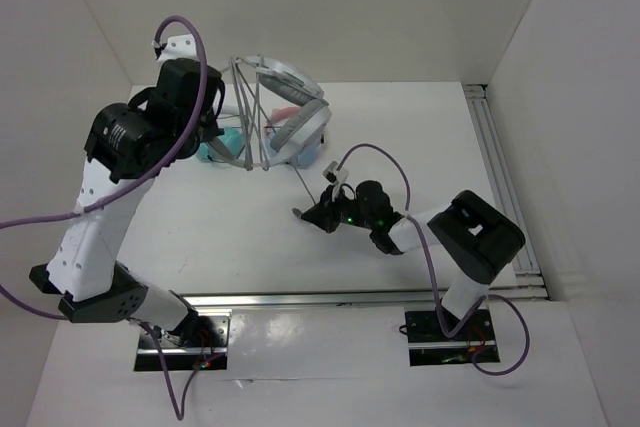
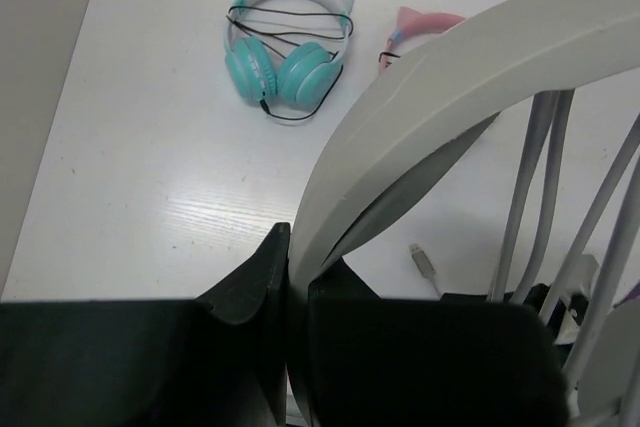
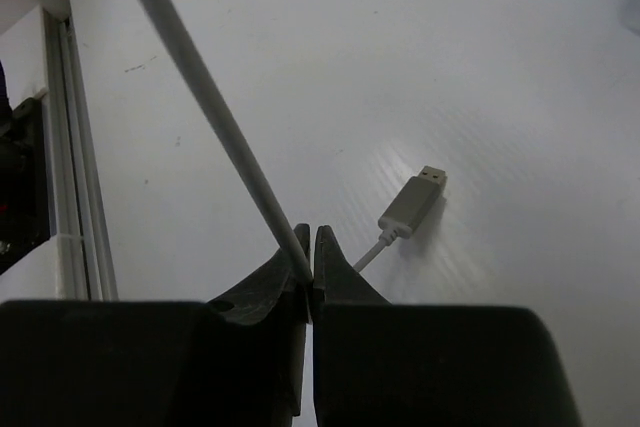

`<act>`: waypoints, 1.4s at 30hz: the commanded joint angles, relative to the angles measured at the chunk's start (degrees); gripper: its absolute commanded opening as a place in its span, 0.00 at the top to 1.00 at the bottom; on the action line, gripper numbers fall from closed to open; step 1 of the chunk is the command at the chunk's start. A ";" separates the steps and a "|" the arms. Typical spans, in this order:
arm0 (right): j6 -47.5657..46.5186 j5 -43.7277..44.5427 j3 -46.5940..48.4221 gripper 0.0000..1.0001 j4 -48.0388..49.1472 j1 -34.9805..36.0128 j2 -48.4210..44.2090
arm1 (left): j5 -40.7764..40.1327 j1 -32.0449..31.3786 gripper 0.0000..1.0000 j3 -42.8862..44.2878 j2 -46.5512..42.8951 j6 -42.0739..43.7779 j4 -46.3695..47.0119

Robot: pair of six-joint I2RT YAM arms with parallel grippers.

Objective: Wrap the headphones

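Observation:
The large light grey headphones (image 1: pixel 300 117) hang in the air at the back of the table, in my left gripper (image 1: pixel 222 119). In the left wrist view that gripper (image 2: pixel 298 267) is shut on the wide band (image 2: pixel 480 67), and several strands of the thin grey cable (image 2: pixel 530 177) run down past it. The cable (image 1: pixel 298 185) slopes from the headphones to my right gripper (image 1: pixel 303 213), low over the table's middle. In the right wrist view the right gripper (image 3: pixel 312 252) is shut on the cable (image 3: pixel 200 97), a short way from its USB plug (image 3: pixel 412 202), which lies on the table.
A smaller teal pair of headphones (image 2: pixel 285 47) and a pink-banded pair (image 2: pixel 420 27) lie on the table under the raised headphones. A metal rail (image 1: pixel 500 167) runs along the table's right edge. White walls close in the left, back and right sides.

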 commanded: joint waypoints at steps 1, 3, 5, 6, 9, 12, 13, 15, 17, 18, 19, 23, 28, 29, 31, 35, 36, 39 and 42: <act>1.95 4.22 -4.66 1.00 5.11 2.72 -1.53 | 0.52 4.73 1.00 0.07 -1.12 -3.03 11.60; 2.48 11.05 -7.04 1.00 4.07 6.91 -6.86 | -0.01 7.81 1.00 -1.94 -0.06 -2.33 12.82; 1.87 17.83 -8.81 1.00 0.13 11.49 -11.80 | -1.85 10.26 1.00 -3.88 0.73 -2.33 13.44; 1.87 25.26 -9.33 1.00 -5.29 16.99 -17.31 | -1.86 11.50 1.00 -5.98 1.35 -2.94 14.31; 3.35 38.72 -9.34 1.00 -16.45 29.29 -27.16 | 1.56 17.82 1.00 -7.84 3.37 -4.78 14.32; 4.76 48.07 -6.01 1.00 -24.65 38.90 -32.55 | 2.89 21.00 1.00 -9.16 5.91 -6.10 14.93; 5.29 52.28 -4.78 1.00 -29.81 44.33 -34.48 | 2.89 21.00 1.00 -9.77 6.45 -6.11 14.94; 5.29 56.51 0.14 1.00 -34.85 51.37 -35.03 | 2.89 21.09 1.00 -11.61 7.06 -6.72 15.72; 5.29 62.41 7.23 1.00 -42.93 55.35 -34.25 | -0.17 18.21 1.00 -14.86 7.07 -7.42 15.73; 4.08 63.73 9.97 1.00 -45.74 57.02 -33.45 | -2.10 17.14 1.00 -16.09 7.07 -7.43 15.73; 3.28 67.40 12.70 1.00 -50.82 60.17 -31.53 | -3.34 16.18 1.00 -18.63 7.07 -7.95 15.73; -0.41 79.81 28.67 1.00 -65.87 65.21 -25.81 | -7.56 10.55 1.00 -27.34 6.02 -6.64 17.04; -7.79 90.97 38.29 1.00 -80.55 64.43 -24.04 | -6.44 6.15 1.00 -37.53 3.29 -3.93 17.22; -7.80 95.25 40.39 1.00 -84.14 63.64 -24.04 | -5.38 5.36 1.00 -38.42 2.59 -2.78 18.09; -8.50 97.14 42.34 1.00 -88.12 60.49 -24.82 | -3.36 3.08 1.00 -41.14 -0.29 -0.76 18.10; -14.81 97.16 39.37 1.00 -79.64 53.72 -30.09 | 1.38 -2.63 1.00 -46.07 -5.76 4.52 19.60; -16.40 95.75 37.01 0.99 -77.17 52.31 -31.50 | 2.61 -5.34 1.00 -46.69 -6.29 5.57 19.60; -24.04 94.68 30.94 0.97 -65.23 48.26 -35.90 | 3.24 -11.66 1.00 -47.40 -6.82 6.99 17.06; -32.05 93.11 26.89 0.95 -54.49 45.27 -37.84 | 3.06 -16.69 1.00 -47.40 -6.04 5.50 13.37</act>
